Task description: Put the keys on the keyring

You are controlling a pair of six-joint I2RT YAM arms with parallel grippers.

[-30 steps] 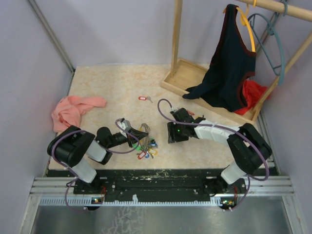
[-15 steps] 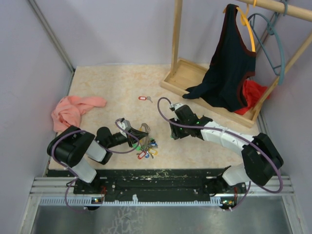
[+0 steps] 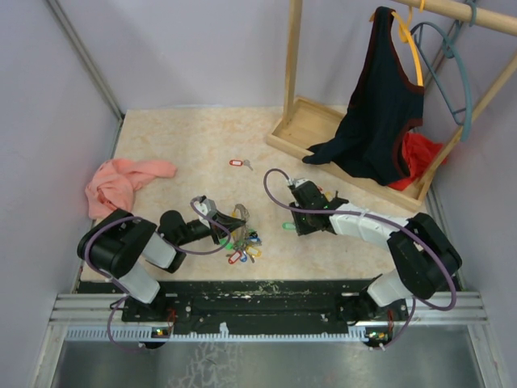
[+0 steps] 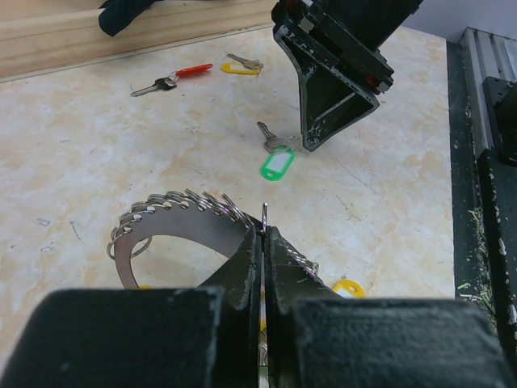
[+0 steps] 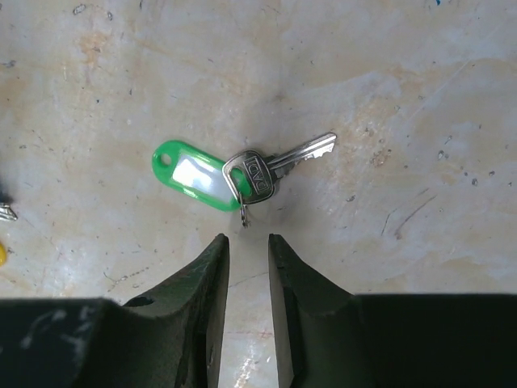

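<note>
Step in hand: I judge this to be the pick-up of one loose key, ahead of threading it.
Left gripper point(image 4: 264, 234): fingers are pressed tight on the wire of the keyring point(image 4: 178, 226). The ring is nipped at its far side, and its wire end stands up between the tips.
Keyring location: near the front left of the table point(image 3: 186, 137), with its bunch of tagged keys point(image 3: 242, 246) lying beside it.
Right gripper point(image 5: 248, 242): fingers are narrow, with a slim gap and nothing between them. They point down at the table.
Target key: the green-tagged key point(image 5: 226, 176) lies flat just ahead of the right fingertips, untouched. Its small split ring faces the gap.
Contact with table: I cannot tell.
Other loose keys: a red-tagged key point(image 4: 174, 78) and a yellow-tagged key point(image 4: 242, 67) lie further back, near the wooden base.
Next move, my judgement: advance the right fingers over the key head or tag, then close. The key lies flat on stone, so it may slide away instead of lifting.
</note>
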